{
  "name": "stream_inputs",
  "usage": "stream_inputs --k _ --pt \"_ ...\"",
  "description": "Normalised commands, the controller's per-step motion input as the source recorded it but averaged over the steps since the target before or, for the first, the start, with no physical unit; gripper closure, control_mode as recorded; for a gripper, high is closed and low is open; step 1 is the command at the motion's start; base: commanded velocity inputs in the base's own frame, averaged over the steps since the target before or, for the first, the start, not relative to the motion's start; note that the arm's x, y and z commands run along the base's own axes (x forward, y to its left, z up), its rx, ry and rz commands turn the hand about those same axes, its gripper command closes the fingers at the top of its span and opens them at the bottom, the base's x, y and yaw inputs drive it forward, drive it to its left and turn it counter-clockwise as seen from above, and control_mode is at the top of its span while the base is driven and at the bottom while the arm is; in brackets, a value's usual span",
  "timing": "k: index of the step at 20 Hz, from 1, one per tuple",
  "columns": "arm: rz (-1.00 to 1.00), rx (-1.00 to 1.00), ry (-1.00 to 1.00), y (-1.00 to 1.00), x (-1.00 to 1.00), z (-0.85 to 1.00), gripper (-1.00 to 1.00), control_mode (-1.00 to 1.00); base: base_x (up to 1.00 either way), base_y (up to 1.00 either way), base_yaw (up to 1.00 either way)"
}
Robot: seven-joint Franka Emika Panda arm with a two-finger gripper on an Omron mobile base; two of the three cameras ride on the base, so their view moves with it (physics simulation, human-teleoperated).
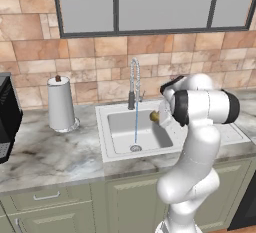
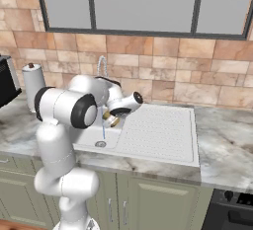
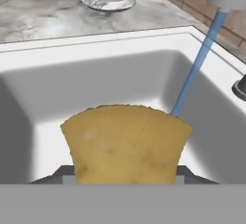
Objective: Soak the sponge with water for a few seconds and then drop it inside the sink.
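My gripper (image 1: 156, 118) is shut on the yellow-tan sponge (image 1: 154, 117), holding it above the right part of the white sink (image 1: 106, 127) basin. The water (image 1: 136, 124) falls as a thin blue stream from the coiled chrome faucet (image 1: 134, 82) down to the drain, a little to the left of the sponge. In the hand view the sponge (image 3: 126, 143) covers the fingertips, and the water (image 3: 199, 64) slants down behind its upper right corner. In the right base view the sponge (image 2: 109, 121) hangs just right of the water (image 2: 103, 131). Whether they touch I cannot tell.
A paper towel roll (image 1: 60, 103) stands on the marble counter left of the sink. A black appliance (image 1: 7, 119) sits at the far left. The ribbed drainboard (image 2: 160, 130) lies right of the basin. A tiled wall and window are behind.
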Motion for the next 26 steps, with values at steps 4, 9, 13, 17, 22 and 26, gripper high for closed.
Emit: stream_inputs --k 4,9,13,17,22,26 --pt "0.00 0.14 0.00 0.02 0.19 -0.17 1.00 -1.00 0.00 0.00 0.00" --pt "0.00 0.14 0.00 0.12 0.12 -0.02 1.00 -1.00 0.00 0.00 0.00" --pt "0.03 0.12 0.00 0.17 0.00 0.00 1.00 -1.00 0.00 0.00 0.00" --pt "0.01 0.04 0.00 0.20 0.00 0.00 1.00 -1.00 0.00 0.00 0.00" --pt "0.00 0.00 0.00 0.31 0.00 0.00 1.00 -1.00 0.00 0.00 0.00" --pt "0.00 0.01 0.00 0.20 0.02 -0.01 1.00 -1.00 0.00 0.00 0.00"
